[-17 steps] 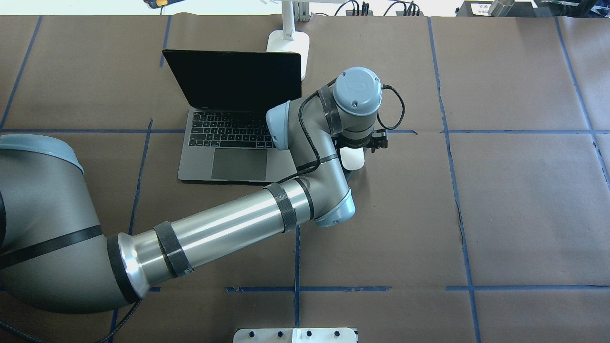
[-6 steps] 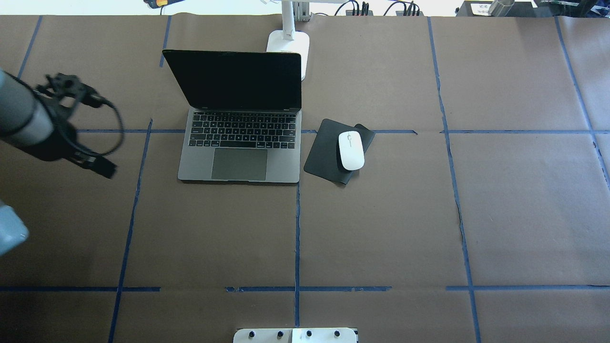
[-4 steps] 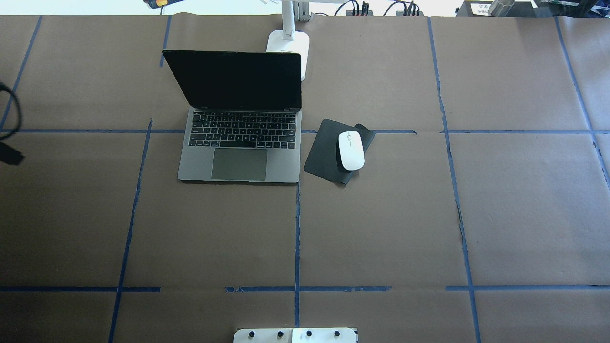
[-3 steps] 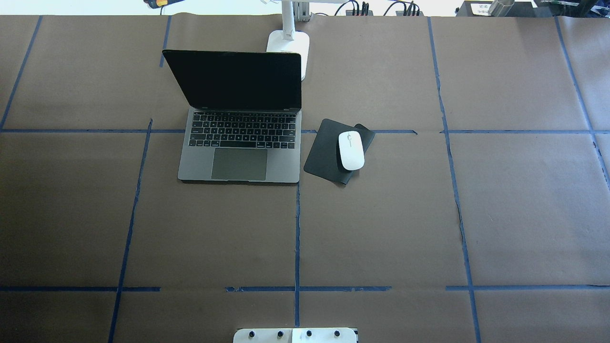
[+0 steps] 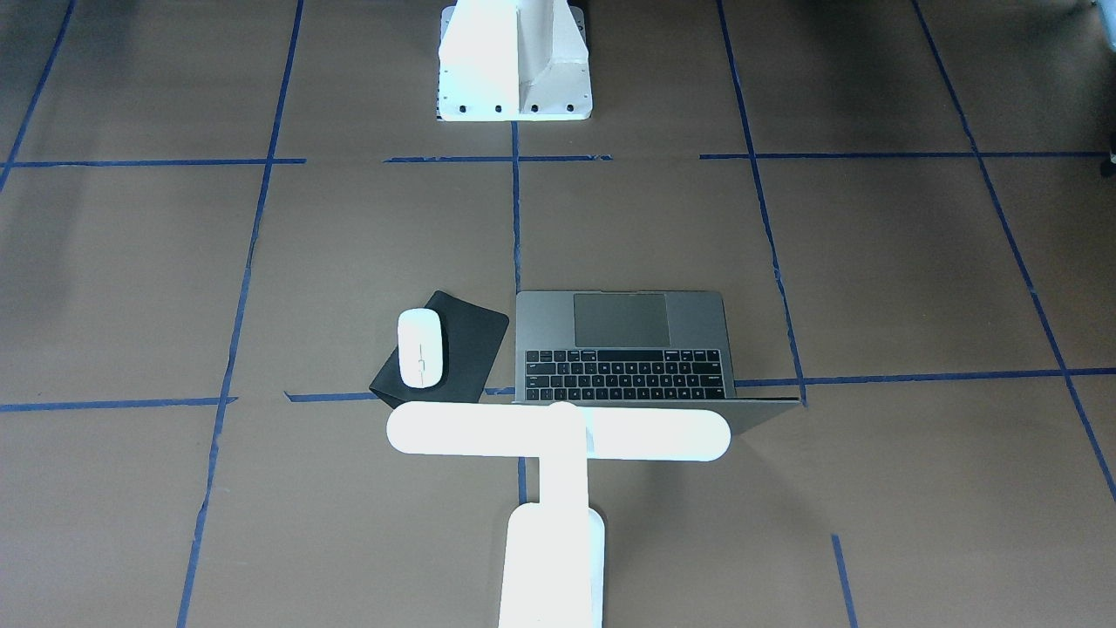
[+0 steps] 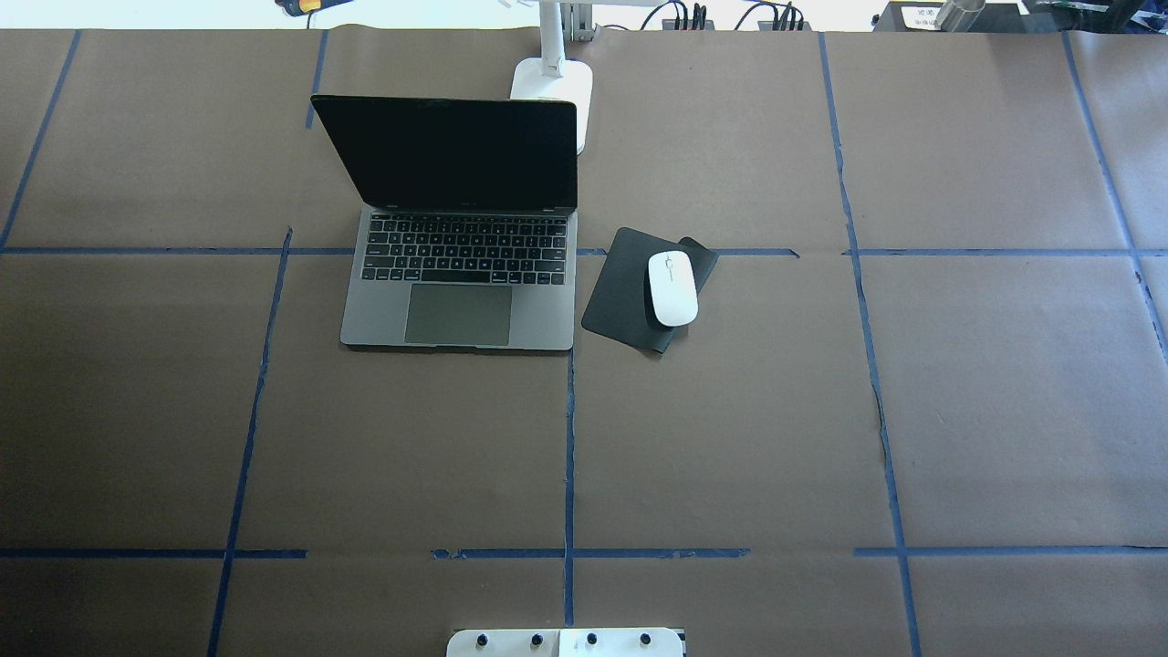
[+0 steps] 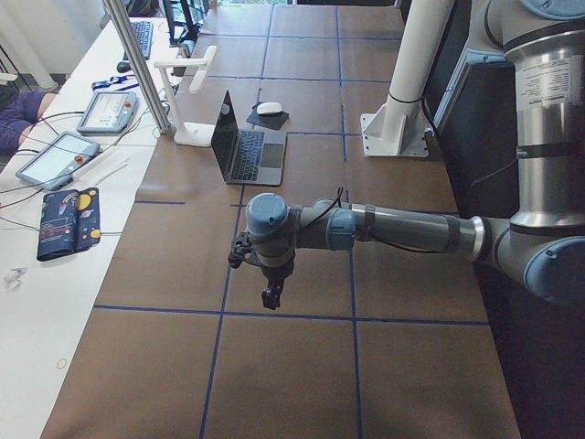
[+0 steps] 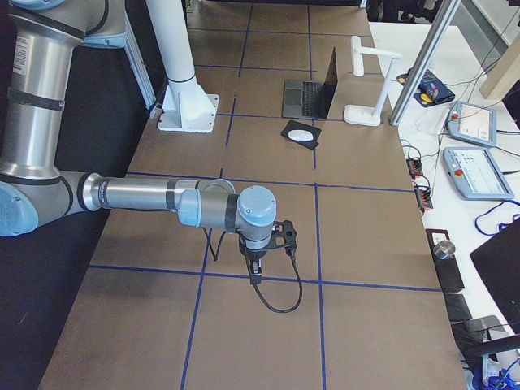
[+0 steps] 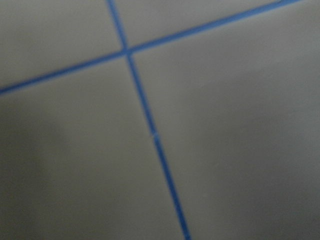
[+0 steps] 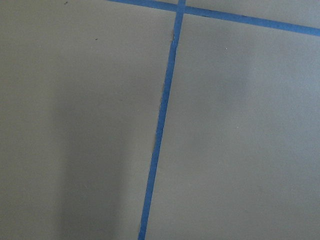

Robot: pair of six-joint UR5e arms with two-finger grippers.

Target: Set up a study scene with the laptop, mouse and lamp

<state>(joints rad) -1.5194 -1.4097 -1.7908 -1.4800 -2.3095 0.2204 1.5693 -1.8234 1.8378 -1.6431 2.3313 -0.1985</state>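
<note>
1 laptop (image 6: 456, 274), lid up; 1 mouse (image 6: 672, 287) on 1 pad (image 6: 620, 292) beside it; 1 lamp (image 5: 558, 433) behind. All lie between 2 grippers, well apart from both. L gripper (image 7: 271, 294) & R gripper (image 8: 254, 272) hang over table (image 6: 730, 438); jaws of both are wide apart.

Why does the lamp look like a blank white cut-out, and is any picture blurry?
Front-facing view: the lamp is overexposed to flat white, detail lost. Left wrist view: blurred, the tape lines soft. Right wrist view: sharp, a dim shadow at left. Overhead view: the laptop screen is plain black, no glare.
</note>
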